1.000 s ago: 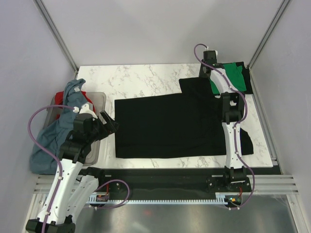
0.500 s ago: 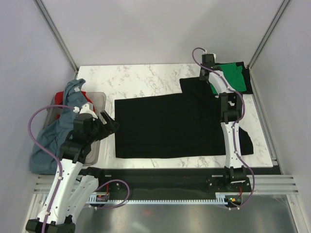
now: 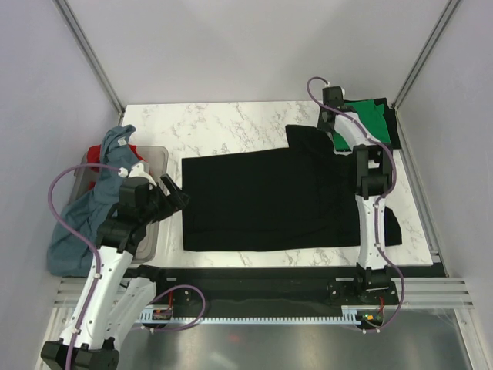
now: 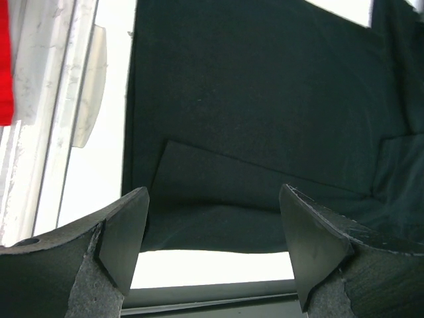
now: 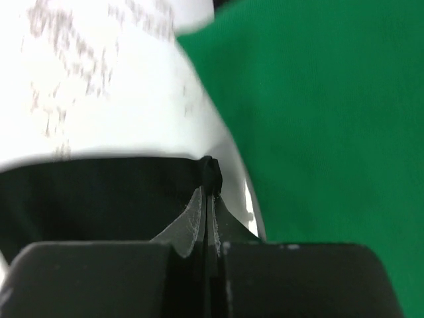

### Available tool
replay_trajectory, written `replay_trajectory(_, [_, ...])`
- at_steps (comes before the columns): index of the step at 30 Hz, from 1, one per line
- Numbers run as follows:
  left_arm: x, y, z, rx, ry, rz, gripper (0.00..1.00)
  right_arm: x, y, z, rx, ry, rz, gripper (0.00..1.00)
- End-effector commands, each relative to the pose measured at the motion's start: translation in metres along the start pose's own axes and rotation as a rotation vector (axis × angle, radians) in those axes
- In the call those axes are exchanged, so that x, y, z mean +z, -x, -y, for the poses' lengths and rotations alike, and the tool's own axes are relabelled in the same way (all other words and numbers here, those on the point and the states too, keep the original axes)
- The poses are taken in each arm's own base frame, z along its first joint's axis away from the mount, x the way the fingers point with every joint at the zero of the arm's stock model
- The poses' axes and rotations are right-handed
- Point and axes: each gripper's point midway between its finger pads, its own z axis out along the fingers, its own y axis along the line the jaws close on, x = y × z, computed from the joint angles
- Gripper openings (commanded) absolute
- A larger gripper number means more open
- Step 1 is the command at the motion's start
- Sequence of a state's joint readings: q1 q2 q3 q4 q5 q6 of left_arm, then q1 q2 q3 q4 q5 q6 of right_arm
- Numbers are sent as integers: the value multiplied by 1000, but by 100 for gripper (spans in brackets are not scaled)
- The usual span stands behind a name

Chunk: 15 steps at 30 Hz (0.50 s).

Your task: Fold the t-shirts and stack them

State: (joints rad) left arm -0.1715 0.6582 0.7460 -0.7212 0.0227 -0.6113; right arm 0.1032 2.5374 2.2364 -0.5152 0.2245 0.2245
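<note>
Two robot arms reach over a white marble worktop [image 3: 216, 127]. A big black t-shirt [image 3: 262, 200] lies spread out flat on it and covers most of the middle. One sleeve sticks out at the far right side.

The right hand [image 3: 325, 122] is at the far right, at the edge of that sleeve. In the right wrist view, its two fingers [image 5: 199, 212] are pressed together, and a little bit of the black t-shirt is pinched at their tips. A green t-shirt [image 3: 373, 119] lies just beside it in the far right corner of the worktop. It fills the right side of the right wrist view.

The left hand [image 3: 174, 194] hangs over the left edge of the black t-shirt. Its fingers [image 4: 126, 232] are wide apart and hold nothing.

A see-through grey bin [image 3: 156, 158] sits at the left edge of the worktop. A grey-blue t-shirt [image 3: 77, 223] is draped over the bin and hangs down its outer side. A red t-shirt [image 3: 94, 156] peeks out from under it at the far end of the bin.
</note>
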Motion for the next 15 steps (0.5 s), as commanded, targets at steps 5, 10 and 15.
replay_trajectory(5, [37,36,7,84,116,-51,88,-126,52,-20,89,145,167,0])
replay_trajectory(10, [87,48,19,127,223,-127,89,-197,46,-18,118,199,228,0])
replay_trajectory(15, [145,80,20,140,365,-112,86,-240,12,-20,149,294,240,0])
